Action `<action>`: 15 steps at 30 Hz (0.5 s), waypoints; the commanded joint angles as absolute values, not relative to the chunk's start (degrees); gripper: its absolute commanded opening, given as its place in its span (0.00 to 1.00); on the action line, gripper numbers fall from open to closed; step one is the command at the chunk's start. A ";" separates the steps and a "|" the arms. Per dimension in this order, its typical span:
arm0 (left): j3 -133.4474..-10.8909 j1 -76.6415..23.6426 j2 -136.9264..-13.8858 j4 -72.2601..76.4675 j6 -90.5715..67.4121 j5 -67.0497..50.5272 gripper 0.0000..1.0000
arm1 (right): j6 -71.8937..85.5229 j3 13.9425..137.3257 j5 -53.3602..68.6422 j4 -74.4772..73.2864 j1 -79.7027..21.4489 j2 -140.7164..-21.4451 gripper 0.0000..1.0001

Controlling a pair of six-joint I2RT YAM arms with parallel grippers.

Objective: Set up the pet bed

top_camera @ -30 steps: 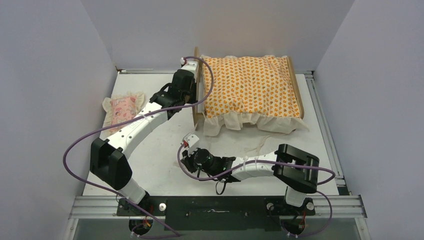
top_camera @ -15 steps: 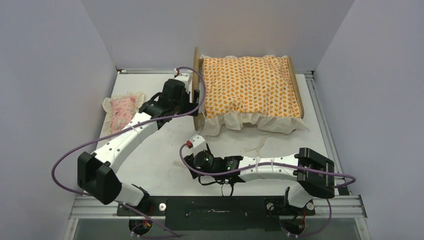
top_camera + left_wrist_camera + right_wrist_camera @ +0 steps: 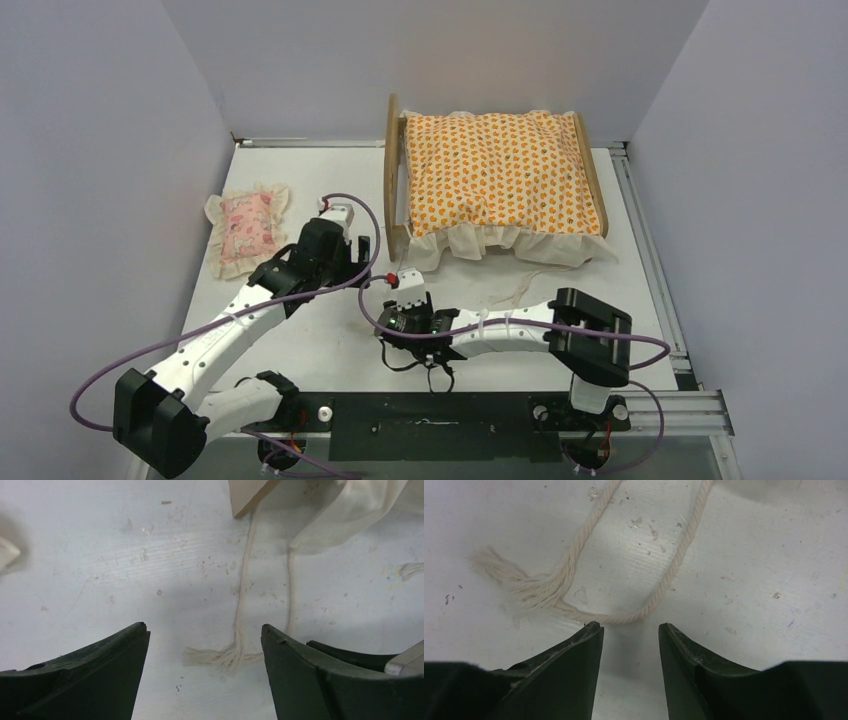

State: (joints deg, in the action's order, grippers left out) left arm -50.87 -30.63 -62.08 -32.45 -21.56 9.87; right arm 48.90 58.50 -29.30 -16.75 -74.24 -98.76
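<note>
**Plywood frame released: left arm pulls away**

Plywood and patterned cloth, the pet bed (image 3: 391, 140) stands at the far side of the tabletop (image 3: 300, 170) with the cushion (image 3: 500, 170) lying on it. A second ago the left arm pressed at the headboard with its fingers closed. Now it has drawn back toward the near left, well apart from the frame, so the nudging of the bed looks finished. The pillow (image 3: 245, 225) lies off to the left and is probably the next job.

The left fingers (image 3: 135, 640) stand wide apart and hold nothing. They hang over the frayed end of the cord (image 3: 240, 605). The right fingers (image 3: 591, 640) are about half open and empty, their tips just short of the cord's loop.
</note>
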 commanded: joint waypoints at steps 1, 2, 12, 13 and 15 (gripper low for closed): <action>-47.51 -30.41 -61.96 -30.10 -23.51 7.59 0.80 | 55.35 61.47 -33.58 -16.13 -73.86 -102.19 0.46; -47.06 -30.37 -62.47 -29.66 -23.61 7.34 0.80 | 56.81 61.83 -34.55 -16.70 -73.72 -102.96 0.46; -46.35 -30.41 -67.49 -28.22 -25.23 4.96 0.80 | 60.24 58.09 -35.71 -16.26 -72.71 -105.72 0.25; -46.28 -30.41 -67.97 -28.43 -25.42 4.96 0.80 | 59.76 56.82 -35.46 -15.58 -72.77 -104.84 0.20; -46.19 -30.43 -68.63 -28.70 -25.69 4.86 0.79 | 58.18 54.16 -34.22 -14.00 -72.69 -102.59 0.10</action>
